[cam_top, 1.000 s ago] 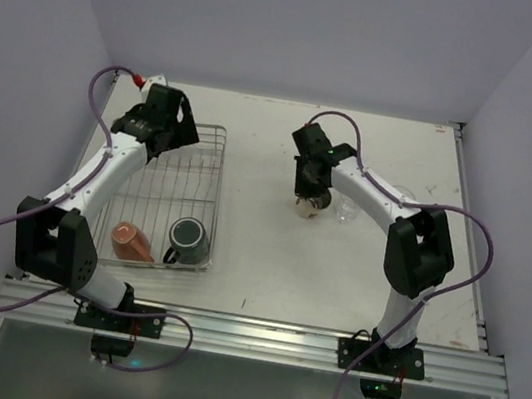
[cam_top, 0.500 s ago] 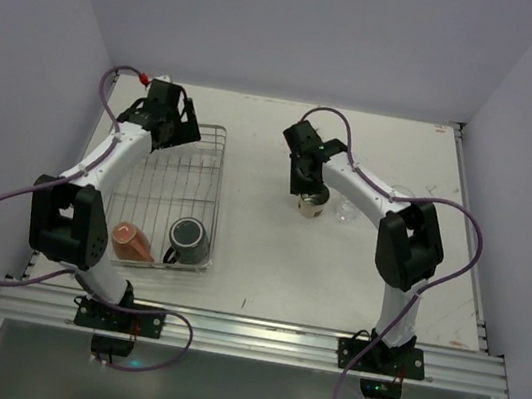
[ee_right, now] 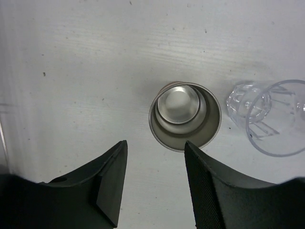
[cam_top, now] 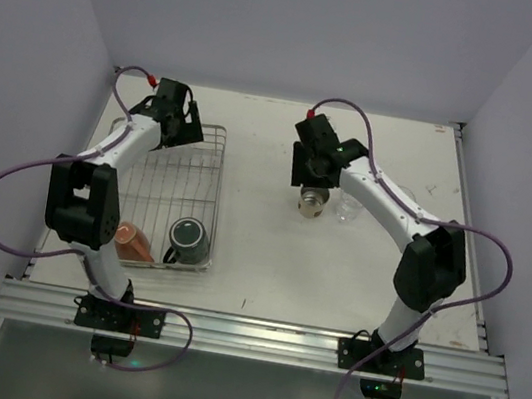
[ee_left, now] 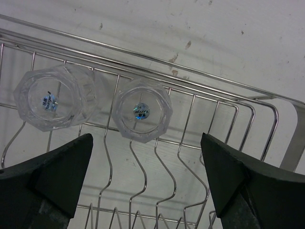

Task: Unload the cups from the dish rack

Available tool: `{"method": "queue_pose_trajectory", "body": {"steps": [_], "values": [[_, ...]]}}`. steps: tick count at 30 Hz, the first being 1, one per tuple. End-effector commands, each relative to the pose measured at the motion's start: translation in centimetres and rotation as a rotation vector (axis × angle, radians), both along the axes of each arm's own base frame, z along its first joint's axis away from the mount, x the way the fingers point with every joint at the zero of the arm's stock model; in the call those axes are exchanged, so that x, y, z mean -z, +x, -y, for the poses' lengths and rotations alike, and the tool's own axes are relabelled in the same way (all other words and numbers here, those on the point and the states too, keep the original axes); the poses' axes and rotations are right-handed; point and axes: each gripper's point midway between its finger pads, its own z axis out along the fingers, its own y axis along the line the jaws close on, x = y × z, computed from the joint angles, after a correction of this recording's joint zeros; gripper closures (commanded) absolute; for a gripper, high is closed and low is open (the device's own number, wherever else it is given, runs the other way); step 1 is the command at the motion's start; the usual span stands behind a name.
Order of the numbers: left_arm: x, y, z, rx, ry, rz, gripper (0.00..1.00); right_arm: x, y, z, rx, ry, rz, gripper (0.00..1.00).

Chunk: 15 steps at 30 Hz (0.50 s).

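Left claw [ee_left: 146, 137]: fingers wide apart, empty, hovering over the rack [cam_top: 161, 188] at upper left of the top view. Directly below it is the centre glass [ee_left: 143, 109], inverted, with the neighbour glass [ee_left: 47, 98] just beside it. Both are clear, faceted and slick, with a sticker on each base. The orange cup [cam_top: 133, 242] and mug [cam_top: 188, 238] sit at the rack's lower end.

Right claw [ee_right: 155, 143]: apart, holding nothing, above the beige cup [ee_right: 185, 117]. This cup stands upright on the tabletop [cam_top: 268, 251]; it is round and smooth, and looks metallic inside. A clear glass [ee_right: 274, 117] stands near it, to the right.

Risks, as judged:
- An off-centre closure could nudge the neighbour glass.
- The facets may slip in the grip.
- A rim could snag on the thin wavy wires.
- A low swing of the right claw could tip the beige cup into the clear glass.
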Motion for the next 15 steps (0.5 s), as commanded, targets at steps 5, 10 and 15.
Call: {"method": "queue_pose_trajectory", "body": {"steps": [5, 10, 15], "values": [[-1.0, 3.0, -1.1, -0.017, 0.035, 0.06, 0.07, -5.5, -1.0, 0.2, -0.02, 0.096, 0.127, 0.46], [-0.4, 3.6, -1.5, -0.03, 0.059, 0.063, 0.11, -5.4, -1.4, 0.4, -0.022, 0.097, 0.127, 0.46], [0.4, 4.1, -1.8, -0.036, 0.074, 0.055, 0.19, -5.4, -1.5, 0.4, -0.027, 0.105, 0.129, 0.46]]}}
